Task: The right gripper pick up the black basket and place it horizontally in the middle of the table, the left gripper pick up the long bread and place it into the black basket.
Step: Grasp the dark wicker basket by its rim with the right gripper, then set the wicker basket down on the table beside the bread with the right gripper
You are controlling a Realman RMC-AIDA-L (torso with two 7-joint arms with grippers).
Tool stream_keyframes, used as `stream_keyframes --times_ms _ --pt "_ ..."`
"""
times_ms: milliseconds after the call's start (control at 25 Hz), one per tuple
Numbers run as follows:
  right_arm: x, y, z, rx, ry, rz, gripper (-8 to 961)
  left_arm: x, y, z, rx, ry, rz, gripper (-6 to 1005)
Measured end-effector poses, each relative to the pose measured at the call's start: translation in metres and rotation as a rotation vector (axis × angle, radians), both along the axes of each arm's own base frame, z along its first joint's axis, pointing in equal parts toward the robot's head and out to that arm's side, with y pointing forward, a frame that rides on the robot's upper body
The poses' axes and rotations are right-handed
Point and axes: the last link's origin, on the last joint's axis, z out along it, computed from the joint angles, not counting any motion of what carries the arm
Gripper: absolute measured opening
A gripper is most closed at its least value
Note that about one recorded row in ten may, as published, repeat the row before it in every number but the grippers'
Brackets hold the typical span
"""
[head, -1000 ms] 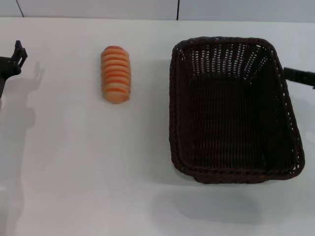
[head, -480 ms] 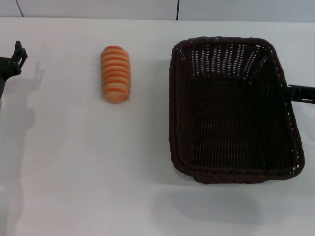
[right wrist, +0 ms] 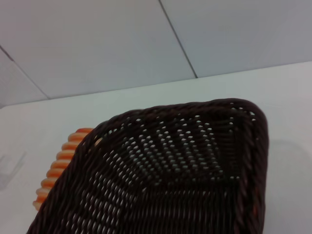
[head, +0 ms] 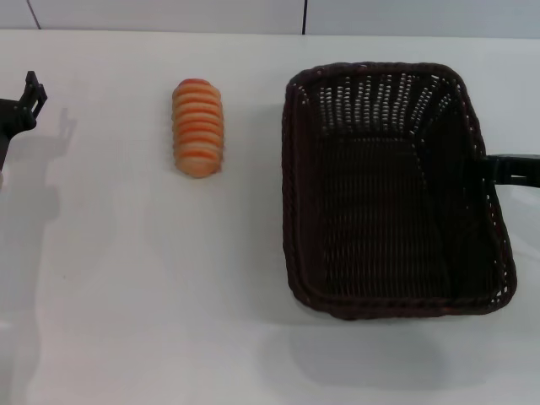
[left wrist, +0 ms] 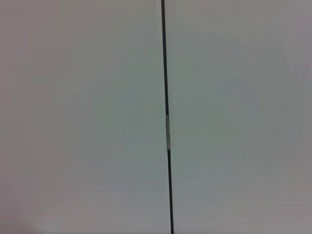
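Note:
The black basket (head: 392, 190) sits on the right half of the white table (head: 126, 278), long side running front to back, its right side slightly raised. My right gripper (head: 489, 169) reaches in from the right edge and is closing on the middle of the basket's right rim. The right wrist view looks down into the basket (right wrist: 165, 180) from that rim. The long bread (head: 198, 126), orange and cream striped, lies at the back left of the table, well apart from the basket; its end shows behind the basket in the right wrist view (right wrist: 61, 163). My left gripper (head: 29, 97) stays at the far left edge.
A pale wall with a dark vertical seam (head: 305, 15) runs behind the table's far edge. The left wrist view shows only that wall and a seam (left wrist: 166, 117). Bare tabletop lies between the bread and the basket and along the front.
My right gripper moved down at the basket's right side and reached its rim. The basket has shifted a little to the left and tilted. The bread and left arm have not moved.

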Motion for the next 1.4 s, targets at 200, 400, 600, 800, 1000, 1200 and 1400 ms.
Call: stream_keyframes --times_ms 200,400,600,800,1000,1200,1400 --pt "-0.006 0.002 0.001 -0.009 -0.009 0.033 306 -0.001 0.000 0.000 -0.002 0.001 0.003 859" --pt "-0.038 -0.002 0.008 -0.023 -0.018 0.192 275 0.000 0.000 0.000 -0.002 0.001 0.001 858" --pt "-0.081 0.003 0.005 -0.096 -0.027 0.368 236 0.002 0.002 -0.001 -0.001 0.000 -0.007 858" --pt "-0.114 0.009 -0.005 -0.175 -0.049 0.500 209 0.003 0.001 -0.002 -0.007 -0.001 -0.008 858" --pt "-0.136 0.009 -0.019 -0.304 -0.073 0.603 201 0.001 -0.001 -0.003 -0.007 -0.023 -0.002 858" --pt "-0.142 0.004 -0.027 -0.424 -0.131 0.670 198 0.001 0.000 -0.003 -0.007 -0.024 -0.003 858" --pt "-0.138 0.005 -0.031 -0.466 -0.211 0.678 196 0.002 0.001 -0.003 -0.008 -0.025 -0.006 857"
